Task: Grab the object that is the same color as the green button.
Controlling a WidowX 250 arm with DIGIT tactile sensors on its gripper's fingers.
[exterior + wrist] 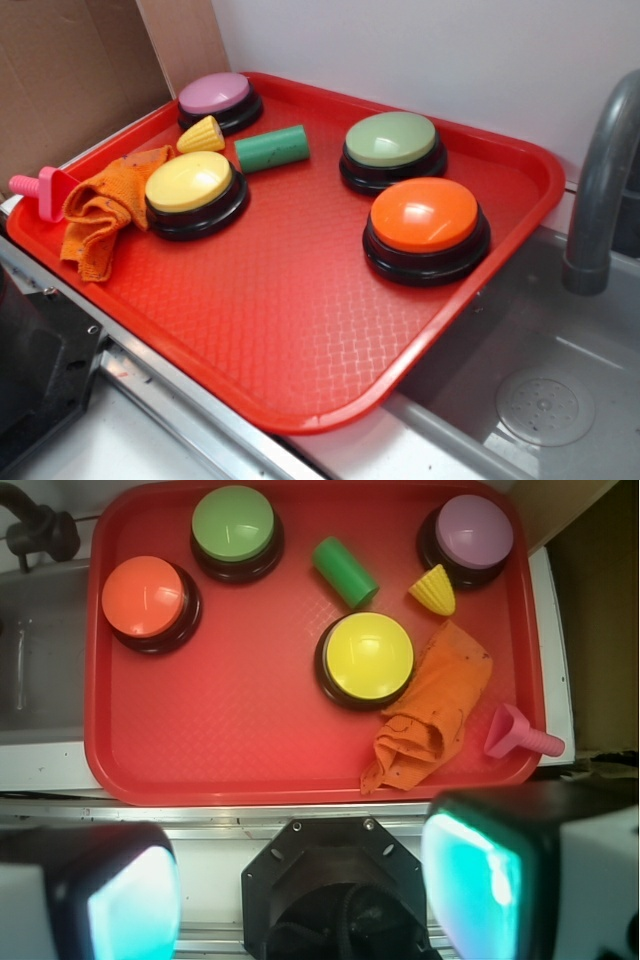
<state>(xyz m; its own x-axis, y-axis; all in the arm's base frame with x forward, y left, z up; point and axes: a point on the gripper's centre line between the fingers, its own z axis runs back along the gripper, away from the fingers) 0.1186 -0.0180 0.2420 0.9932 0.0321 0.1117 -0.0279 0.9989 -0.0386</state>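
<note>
Green cylinder (271, 148) (344, 571), short, smooth, dark-toned, on its side between green button (391, 149) (234, 529) and yellow cone (201, 135) (433, 589); jaws spread.

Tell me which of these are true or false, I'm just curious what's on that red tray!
1. Four dome buttons sit on the red tray. True.
2. The green cylinder stands upright. False: it lies on its side.
3. The orange cloth touches the green button. False: it lies by the yellow button.
4. The tool holds the cylinder. False: its fingers are apart and empty.
5. The yellow cone toy lies beside the pink button. True.
</note>
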